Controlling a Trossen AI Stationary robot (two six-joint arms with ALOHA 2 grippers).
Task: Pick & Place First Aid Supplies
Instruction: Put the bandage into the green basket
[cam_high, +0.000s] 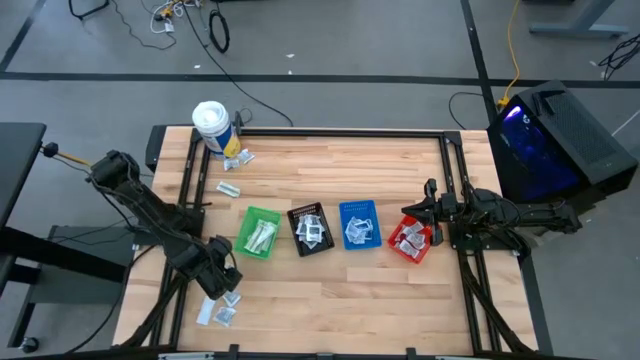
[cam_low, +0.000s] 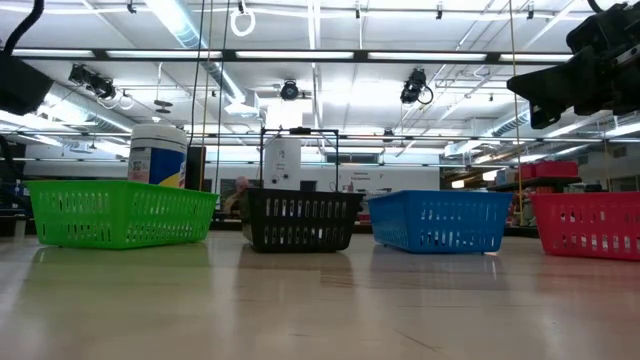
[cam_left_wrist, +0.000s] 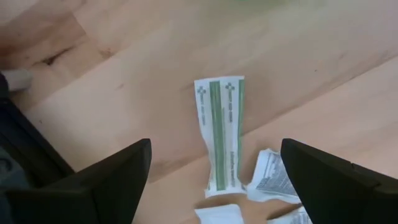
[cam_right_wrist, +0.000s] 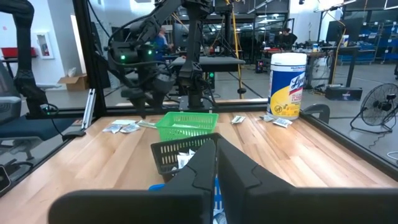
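Four small bins stood in a row across the middle of the wooden table (cam_high: 340, 290), and everything else is placed from the green bin (cam_high: 259, 232).

The green bin held a few greenish-white strip packets lying lengthwise. Just right of it was the black bin (cam_high: 311, 229), with several white and silvery sachets piled inside. Next came the blue bin (cam_high: 359, 224), holding pale, silvery sachets. Farthest from the green bin was the red bin (cam_high: 411, 241), tilted out of line with the others, with a few white sachets in it.

Behind the green bin, at the table's far left corner, stood a white cylindrical tub (cam_high: 212, 129) with a yellow-blue label. A couple of loose sachets (cam_high: 238, 159) lay at its foot, and one more packet (cam_high: 229, 187) lay between the tub and the green bin.

The left gripper (cam_high: 222, 279) hung just in front of the green bin, on its left side, near the table's front edge, fingers spread wide apart and holding nothing. Under it lay a loose cluster of first aid supplies (cam_high: 220, 311); in the left wrist view a green-striped strip packet (cam_left_wrist: 222, 132) lay flat on the wood between the fingers, with crumpled printed sachets (cam_left_wrist: 273, 180) touching its end.

The right gripper (cam_high: 432, 212) waited beyond the red bin, far from the green one, fingers pressed together, empty.
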